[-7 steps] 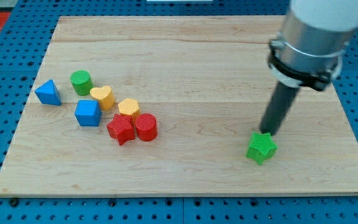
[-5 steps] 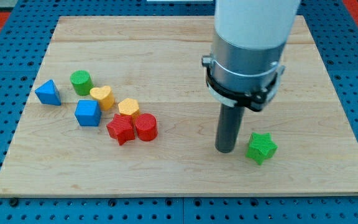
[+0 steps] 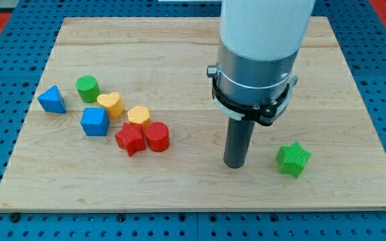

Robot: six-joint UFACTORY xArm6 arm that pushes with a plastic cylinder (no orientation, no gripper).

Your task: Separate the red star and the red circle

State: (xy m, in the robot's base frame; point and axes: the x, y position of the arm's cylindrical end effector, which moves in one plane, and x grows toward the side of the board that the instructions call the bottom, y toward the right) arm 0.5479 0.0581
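Observation:
The red star [image 3: 130,138] and the red circle [image 3: 157,136] sit side by side and touching, left of the board's middle, with the star on the view's left. My tip [image 3: 235,165] rests on the board well to the view's right of the red circle, with a clear gap between them. The green star [image 3: 293,159] lies to the right of my tip, apart from it.
Touching or near the red pair are a yellow block [image 3: 139,116], a yellow heart [image 3: 110,104], a blue cube [image 3: 94,122], a green cylinder [image 3: 87,88] and a blue triangle [image 3: 51,100]. The wooden board [image 3: 193,60] lies on a blue pegboard.
My tip has moved left from beside the green star toward the board's middle. The green star has shifted slightly to the right. The red blocks have not moved.

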